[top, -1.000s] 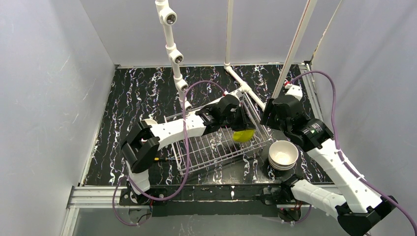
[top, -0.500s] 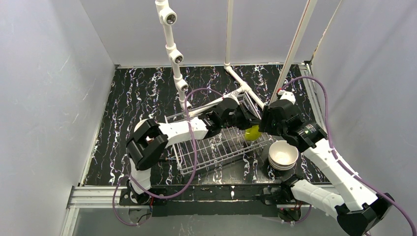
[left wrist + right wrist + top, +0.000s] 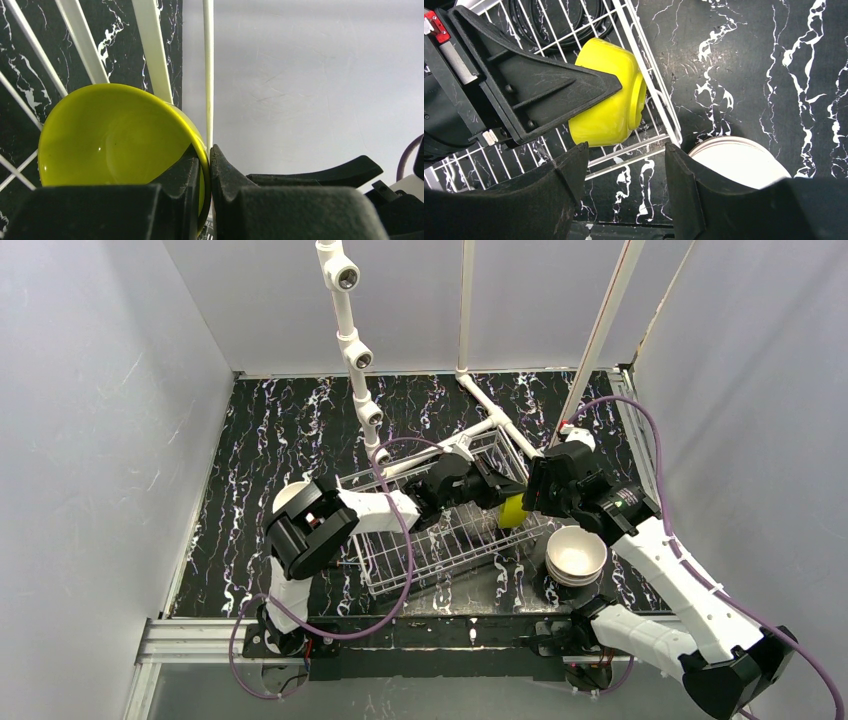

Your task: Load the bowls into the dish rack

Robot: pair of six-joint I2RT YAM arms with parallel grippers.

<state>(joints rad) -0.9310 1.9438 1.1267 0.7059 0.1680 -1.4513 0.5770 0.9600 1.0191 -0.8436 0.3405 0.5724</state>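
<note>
My left gripper (image 3: 500, 498) is shut on the rim of the yellow-green bowl (image 3: 513, 510), one finger inside and one outside; the bowl (image 3: 115, 135) fills the lower left of the left wrist view. It is held tipped on its side over the right end of the silver wire dish rack (image 3: 440, 540); in the right wrist view the bowl (image 3: 609, 95) hangs just inside the rack's corner (image 3: 659, 105). My right gripper (image 3: 626, 185) is open and empty, above the rack's edge next to the bowl. A stack of pale bowls (image 3: 576, 555) with a white one on top stands right of the rack.
White pipe frame posts (image 3: 352, 350) rise behind the rack and one pipe (image 3: 500, 425) runs along its far end. Grey walls close in left, back and right. Purple cables loop over both arms. The white bowl (image 3: 744, 160) lies under my right finger.
My left gripper has moved the yellow-green bowl a little at the right end of the rack and turned it. My right gripper has moved down a little, close to the bowl.
</note>
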